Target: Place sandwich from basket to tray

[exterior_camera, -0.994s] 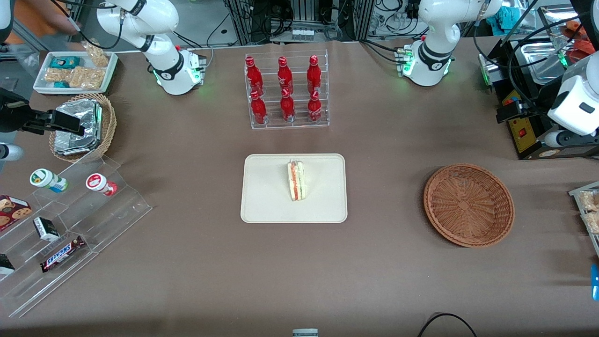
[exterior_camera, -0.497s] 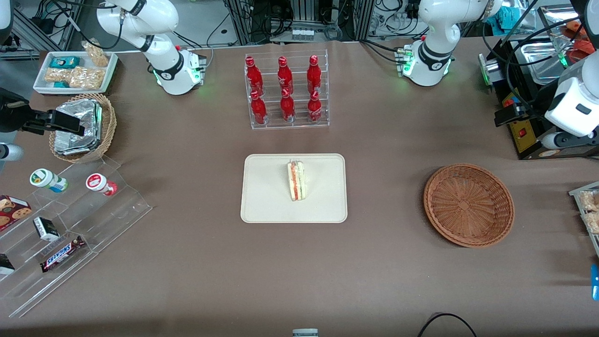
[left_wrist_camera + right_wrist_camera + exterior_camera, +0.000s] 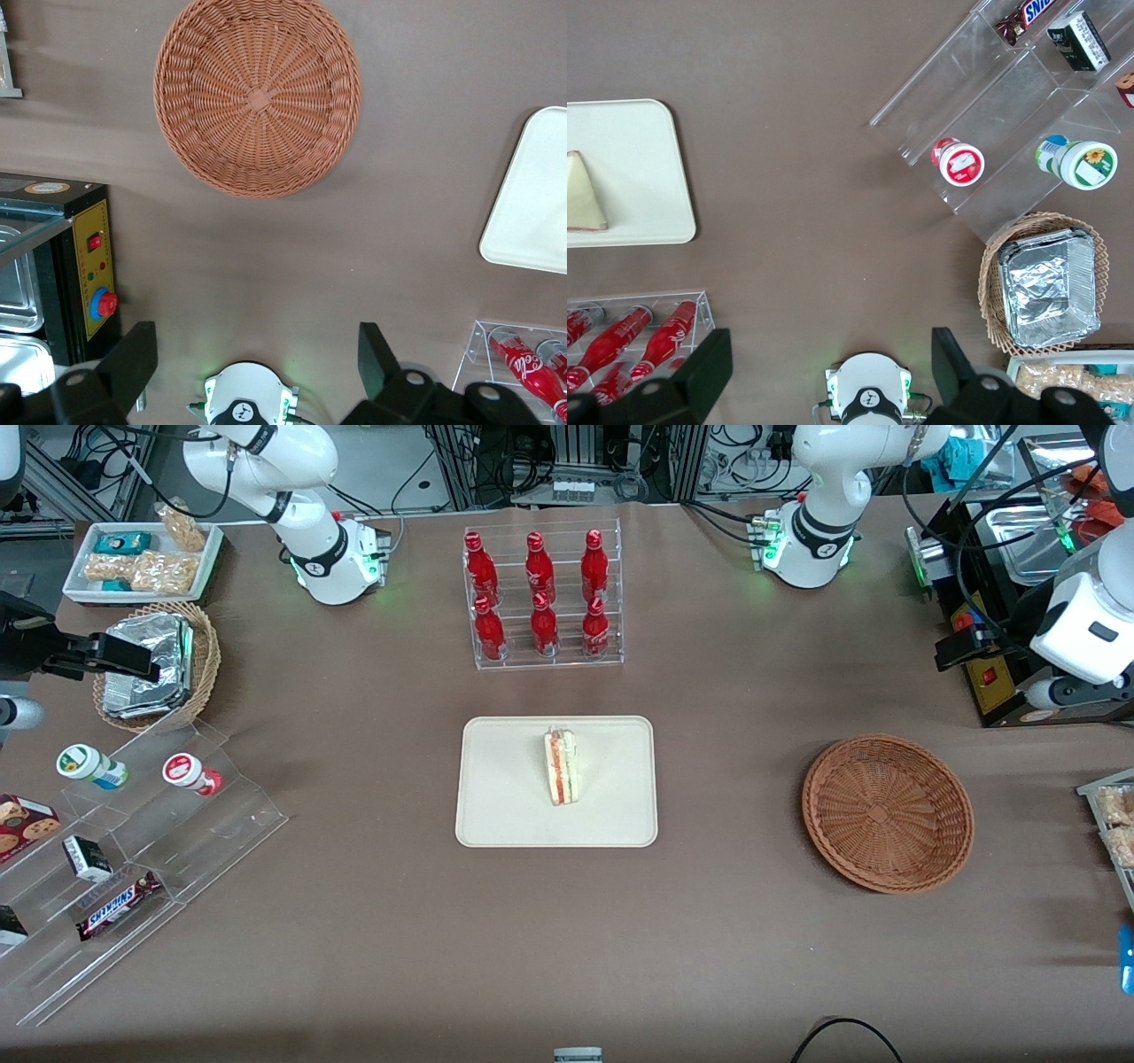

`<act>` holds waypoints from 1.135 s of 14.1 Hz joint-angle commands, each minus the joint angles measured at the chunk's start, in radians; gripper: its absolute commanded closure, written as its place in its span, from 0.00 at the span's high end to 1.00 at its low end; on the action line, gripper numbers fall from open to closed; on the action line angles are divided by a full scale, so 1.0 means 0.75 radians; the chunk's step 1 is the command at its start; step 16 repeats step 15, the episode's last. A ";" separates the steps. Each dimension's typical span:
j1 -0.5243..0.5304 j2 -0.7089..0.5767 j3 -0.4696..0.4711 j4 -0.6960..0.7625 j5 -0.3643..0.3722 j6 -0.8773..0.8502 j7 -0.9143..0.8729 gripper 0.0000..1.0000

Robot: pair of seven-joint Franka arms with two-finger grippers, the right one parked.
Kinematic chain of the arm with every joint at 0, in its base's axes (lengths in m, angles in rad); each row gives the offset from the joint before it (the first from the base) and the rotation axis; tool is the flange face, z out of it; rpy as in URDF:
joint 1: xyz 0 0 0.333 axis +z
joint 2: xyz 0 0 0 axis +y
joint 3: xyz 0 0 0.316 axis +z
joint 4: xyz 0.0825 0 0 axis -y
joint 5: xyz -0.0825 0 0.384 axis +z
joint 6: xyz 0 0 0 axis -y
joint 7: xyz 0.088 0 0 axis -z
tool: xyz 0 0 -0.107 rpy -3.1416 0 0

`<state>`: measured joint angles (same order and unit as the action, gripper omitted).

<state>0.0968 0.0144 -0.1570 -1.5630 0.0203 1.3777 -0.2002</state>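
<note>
The sandwich (image 3: 560,766) stands on edge on the tray (image 3: 505,797); the basket (image 3: 887,811) lies empty. The gripper (image 3: 257,372), jaws wide and holding nothing, hangs high near its base, apparently parked; placement looks finished.

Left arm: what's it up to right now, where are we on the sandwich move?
The sandwich already stands on the cream tray, mid-table, with nothing touching it. The reddish-brown basket toward the working arm's end is empty. The left arm's hand is open and holds nothing; it hangs high above the table near its own base, looking down on the basket. The placing looks done, with the arm clear of both.
</note>
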 commanded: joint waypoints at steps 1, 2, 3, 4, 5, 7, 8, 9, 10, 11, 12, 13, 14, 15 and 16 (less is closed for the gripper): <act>0.000 0.001 -0.001 0.008 -0.011 0.008 -0.007 1.00; 0.000 0.001 -0.001 0.010 -0.011 0.012 -0.009 1.00; 0.000 0.017 -0.001 0.026 -0.015 0.012 -0.013 1.00; 0.000 0.034 -0.001 0.057 -0.017 0.010 -0.013 1.00; 0.000 0.050 -0.001 0.071 -0.019 0.010 -0.015 1.00; 0.000 0.054 -0.001 0.071 -0.019 0.008 -0.015 1.00; 0.000 0.054 -0.001 0.071 -0.021 0.008 -0.013 1.00; 0.000 0.054 -0.001 0.071 -0.021 0.010 -0.013 1.00; 0.000 0.056 -0.001 0.073 -0.021 0.010 -0.013 1.00; 0.000 0.057 -0.001 0.073 -0.021 0.010 -0.013 1.00; 0.000 0.054 -0.001 0.073 -0.019 0.008 -0.013 1.00; 0.000 0.054 -0.001 0.073 -0.019 0.006 -0.011 1.00; 0.000 0.056 -0.001 0.073 -0.019 0.006 -0.011 1.00; 0.000 0.054 -0.001 0.071 -0.019 0.006 -0.011 1.00; 0.000 0.054 -0.001 0.071 -0.019 0.006 -0.011 1.00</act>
